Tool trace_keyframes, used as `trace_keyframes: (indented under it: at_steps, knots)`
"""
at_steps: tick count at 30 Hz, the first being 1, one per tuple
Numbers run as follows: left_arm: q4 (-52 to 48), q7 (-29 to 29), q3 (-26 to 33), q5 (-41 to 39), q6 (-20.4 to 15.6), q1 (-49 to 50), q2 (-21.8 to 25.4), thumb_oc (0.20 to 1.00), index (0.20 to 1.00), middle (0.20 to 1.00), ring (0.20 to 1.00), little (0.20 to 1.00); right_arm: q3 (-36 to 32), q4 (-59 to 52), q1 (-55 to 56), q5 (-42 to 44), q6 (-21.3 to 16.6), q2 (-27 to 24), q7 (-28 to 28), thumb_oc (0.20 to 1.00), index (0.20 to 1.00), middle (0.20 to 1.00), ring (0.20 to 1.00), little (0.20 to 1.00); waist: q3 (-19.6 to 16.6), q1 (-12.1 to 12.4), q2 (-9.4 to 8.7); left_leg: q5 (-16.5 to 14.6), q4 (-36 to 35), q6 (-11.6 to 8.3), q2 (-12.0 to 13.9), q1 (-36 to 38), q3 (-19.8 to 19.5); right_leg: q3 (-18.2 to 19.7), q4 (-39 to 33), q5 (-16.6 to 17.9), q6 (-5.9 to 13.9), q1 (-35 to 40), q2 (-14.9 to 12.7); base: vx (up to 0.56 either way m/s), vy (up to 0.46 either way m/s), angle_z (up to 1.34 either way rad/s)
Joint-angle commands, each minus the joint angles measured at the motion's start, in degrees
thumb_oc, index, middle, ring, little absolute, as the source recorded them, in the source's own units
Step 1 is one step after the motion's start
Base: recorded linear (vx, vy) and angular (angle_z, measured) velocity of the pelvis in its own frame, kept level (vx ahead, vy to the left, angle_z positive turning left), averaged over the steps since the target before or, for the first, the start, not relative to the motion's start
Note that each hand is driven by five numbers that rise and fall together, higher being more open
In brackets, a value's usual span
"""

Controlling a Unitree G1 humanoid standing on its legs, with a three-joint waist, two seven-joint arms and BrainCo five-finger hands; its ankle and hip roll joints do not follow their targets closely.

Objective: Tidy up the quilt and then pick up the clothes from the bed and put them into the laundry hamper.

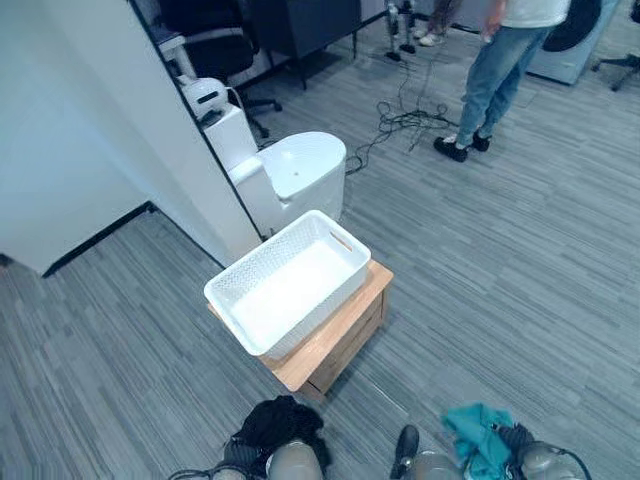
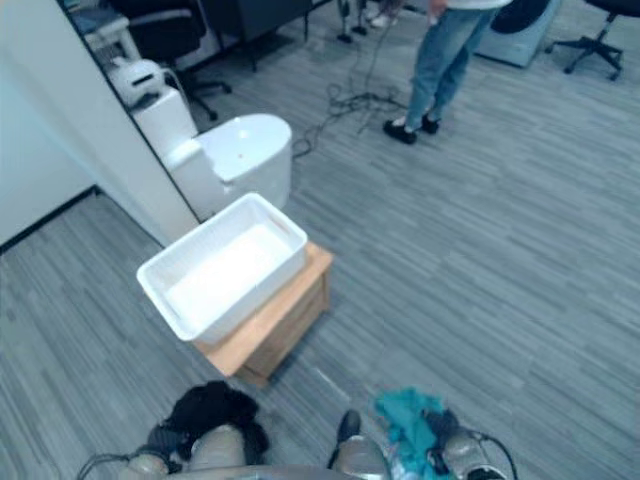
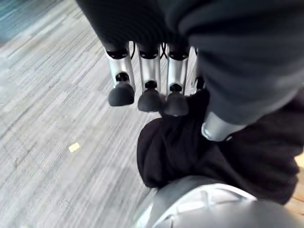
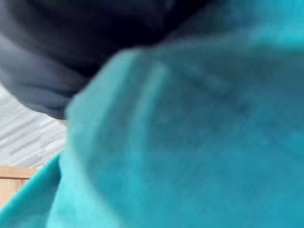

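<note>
The left hand grasped black clothes near the white hamper; the right hand grasped teal cloth.

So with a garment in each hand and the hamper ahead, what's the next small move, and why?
Probably step toward the hamper: it sits empty on the wooden stand, while the black garment in the left hand and the teal garment are short of its rim.

One white laundry hamper is sitting on one wooden crate, with one black garment at six o'clock and one teal garment at five o'clock.
</note>
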Motion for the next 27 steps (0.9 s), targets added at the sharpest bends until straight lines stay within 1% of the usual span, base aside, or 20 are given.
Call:
trace_keyframes:
  at_steps: [1,2,3,4,5,6,7,8,9,10,13,14,15,16,18,21,23,24,25,27]
  knots:
    - [0.2,-0.3,-0.6,-0.6,0.5,-0.5,1.5,0.200,0.200,0.200,0.200,0.200,-0.7,-2.7,-1.2,-2.1,-1.5,-0.3,-0.7,0.200,0.200,0.200,0.200,0.200,0.5,0.2,0.81,-2.1,-9.6,2.73,-1.4,7.8,0.8,4.7,11.2,-8.7,6.50,-0.4,-5.2,0.21,0.025,0.95]
    - [1.4,-1.0,-0.9,1.1,1.2,-0.5,1.9,0.200,0.200,0.200,0.200,0.200,-0.8,-3.8,-1.3,-2.5,-1.7,0.2,-0.8,0.200,0.200,0.200,0.200,0.200,0.4,-0.7,0.72,-3.3,-12.5,4.14,-2.9,10.6,0.0,0.9,22.6,-5.5,9.35,-3.1,-8.0,0.20,0.032,0.99]
    - [1.6,-0.9,-1.0,1.6,1.4,-0.4,2.0,0.200,0.200,0.200,0.200,0.200,-1.0,-4.7,-1.4,-2.3,-1.8,0.5,-0.9,0.200,0.200,0.200,0.200,0.200,0.7,-1.2,0.35,-4.1,-13.1,5.21,-3.9,11.7,-1.1,1.3,26.3,-3.0,10.85,-4.1,-9.5,0.14,0.046,1.26]
    - [1.6,-0.9,-0.9,1.6,1.4,-0.4,2.0,0.200,0.200,0.200,0.200,0.200,-0.9,-4.8,-1.4,-2.3,-1.8,0.6,-0.9,0.200,0.200,0.200,0.200,0.200,0.7,-1.4,0.19,-4.2,-13.3,5.43,-4.3,11.8,-1.2,1.4,26.8,-3.1,11.08,-4.2,-10.0,0.06,0.029,2.00]
    - [1.4,-0.8,-1.4,2.1,1.5,-0.7,2.4,0.200,0.200,0.200,0.200,0.200,-0.8,-8.4,-1.7,-2.5,-2.1,0.7,-0.9,0.200,0.200,0.200,0.200,0.200,1.7,-2.5,-0.04,-4.4,-14.7,5.99,-4.7,13.5,-2.1,4.9,36.6,0.5,12.31,-9.5,-11.2,0.05,-0.050,2.04]
    - [0.3,-0.5,-1.1,1.5,1.1,-1.1,2.6,0.200,0.200,0.200,0.200,0.200,-0.6,-11.1,-1.8,-2.9,-2.6,0.5,-1.2,0.200,0.200,0.200,0.200,0.200,2.3,-2.6,0.02,-4.2,-14.9,5.73,-4.5,13.7,-4.6,8.5,36.0,-0.5,12.23,-11.1,-10.4,0.06,-0.126,2.23]
    - [-0.1,-0.4,-1.5,1.6,0.9,-1.4,2.7,0.200,0.200,0.200,0.200,0.200,-0.9,-13.2,-1.4,-2.8,-2.9,0.0,-1.6,0.200,0.200,0.200,0.200,0.200,2.4,-3.1,-0.07,-3.8,-14.9,5.39,-4.6,13.3,-6.2,10.5,32.9,-2.4,11.59,-10.7,-8.8,0.04,-0.118,1.54]
    - [-0.1,-0.4,-1.5,1.6,0.9,-1.4,2.7,0.200,0.200,0.200,0.200,0.200,-0.9,-13.2,-1.3,-2.8,-2.9,0.0,-1.6,0.200,0.200,0.200,0.200,0.200,2.4,-3.2,-0.06,-3.8,-14.9,5.39,-4.5,13.3,-6.3,10.4,32.9,-2.4,11.59,-10.7,-8.8,0.02,-0.104,1.49]
    - [-0.4,-0.3,-1.7,1.7,0.7,-1.5,2.7,0.200,0.200,0.200,0.200,0.200,-1.2,-15.6,-0.7,-2.9,-3.2,-0.6,-1.8,0.200,0.200,0.200,0.200,0.200,2.4,-3.7,-0.15,-3.5,-15.3,5.03,-4.7,12.9,-8.0,13.1,29.5,-4.3,11.11,-10.5,-6.9,-0.01,-0.178,1.36]
    - [-0.9,0.0,-2.0,2.0,0.0,-1.7,2.7,0.200,0.200,0.200,0.200,0.200,-3.3,-21.9,1.2,-2.8,-4.1,-3.1,-3.0,0.200,0.200,0.200,0.200,0.200,2.0,-5.3,0.00,-1.9,-16.7,4.44,-4.5,11.6,-11.2,20.4,18.4,-7.3,8.41,-9.2,-2.0,0.02,-0.204,1.30]
    - [-0.3,0.0,-2.1,3.3,-0.3,-1.4,2.5,0.200,0.200,0.200,0.200,0.200,-7.1,-31.8,4.0,-4.4,-5.0,-8.0,-4.1,0.200,0.200,0.200,0.200,0.200,0.8,-7.4,-0.33,-1.8,-17.6,4.18,-5.9,10.7,-15.9,29.6,10.8,-7.8,6.90,-7.4,2.5,0.05,-0.153,1.87]
    - [0.2,-0.3,-1.8,3.9,-0.2,-1.1,2.5,0.200,0.200,0.200,0.200,0.200,-8.0,-35.7,4.5,-5.4,-5.4,-9.8,-4.2,0.200,0.200,0.200,0.200,0.200,0.7,-7.7,-0.56,-2.2,-17.6,4.11,-6.3,10.9,-17.2,31.6,9.3,-7.5,6.84,-7.2,3.0,0.09,-0.127,1.72]
    - [0.5,-0.3,-1.6,4.4,-0.3,-0.9,2.6,0.200,0.200,0.200,0.200,0.200,-9.0,-39.1,4.9,-6.3,-5.8,-11.2,-4.4,0.200,0.200,0.200,0.200,0.200,0.4,-7.5,-0.58,-2.3,-17.6,4.02,-6.6,10.7,-17.8,32.0,7.6,-6.5,6.52,-7.4,3.1,0.08,-0.116,1.31]
    - [1.3,-0.3,-1.3,4.9,-0.4,-0.4,2.8,0.200,0.200,0.200,0.200,0.200,-10.2,-42.4,5.1,-7.5,-6.6,-13.4,-4.7,0.200,0.200,0.200,0.200,0.200,0.3,-7.3,-0.92,-2.6,-17.6,4.00,-7.2,11.0,-18.7,31.7,5.6,-6.3,6.32,-6.1,2.3,0.06,-0.130,0.86]
    - [1.5,-0.5,-0.6,5.1,-0.4,1.3,3.0,0.200,0.200,0.200,0.200,0.200,-11.8,-46.3,2.8,-8.5,-7.1,-16.8,-5.7,0.200,0.200,0.200,0.200,0.200,-0.2,-6.3,-0.95,-2.5,-17.6,3.58,-6.9,11.1,-19.0,29.9,4.1,-5.8,6.27,-5.1,1.8,0.07,-0.138,0.31]
    - [1.7,-0.7,0.7,4.8,-0.3,3.4,3.3,0.200,0.200,0.200,0.200,0.200,-13.1,-54.4,-2.5,-8.7,-8.3,-22.8,-5.0,0.200,0.200,0.200,0.200,0.200,-0.2,-5.2,-0.81,-2.3,-17.6,2.71,-6.4,12.0,-18.8,27.8,1.1,-5.2,5.97,-3.0,1.8,0.08,-0.146,0.11]
    - [1.5,-0.7,0.8,4.6,-0.7,4.1,3.3,0.200,0.200,0.200,0.200,0.200,-13.0,-58.9,-6.3,-8.7,-9.3,-26.8,-4.6,0.200,0.200,0.200,0.200,0.200,-0.3,-4.6,-0.62,-2.0,-17.6,2.23,-6.1,12.3,-18.5,27.1,-0.3,-4.5,5.87,-2.1,1.9,0.10,-0.134,-0.04]
    - [1.5,-0.6,0.5,4.3,-0.9,4.5,3.3,0.200,0.200,0.200,0.200,0.200,-11.5,-61.4,-10.7,-7.7,-10.3,-28.9,-4.2,0.200,0.200,0.200,0.200,0.200,-0.4,-3.9,-0.41,-1.6,-17.6,1.76,-5.8,12.3,-18.3,26.4,-1.7,-3.9,5.75,-1.8,2.1,0.09,-0.116,-0.13]
    - [1.5,-0.6,0.6,4.3,-1.0,4.5,3.2,0.200,0.200,0.200,0.200,0.200,-11.3,-61.3,-11.0,-7.7,-10.3,-28.9,-4.2,0.200,0.200,0.200,0.200,0.200,-0.4,-4.0,-0.36,-1.6,-17.6,1.74,-5.8,12.3,-18.3,26.4,-1.8,-3.9,5.75,-1.7,2.1,0.06,-0.107,-0.08]
    - [1.5,-0.4,0.1,3.8,-1.3,4.6,3.2,0.200,0.200,0.200,0.200,0.200,-8.5,-62.8,-16.4,-5.9,-11.3,-30.9,-3.2,0.200,0.200,0.200,0.200,0.200,-0.3,-3.4,0.02,-1.2,-17.6,1.22,-5.3,12.3,-18.3,25.8,-2.6,-3.6,5.59,-1.3,2.1,0.05,-0.088,-0.01]
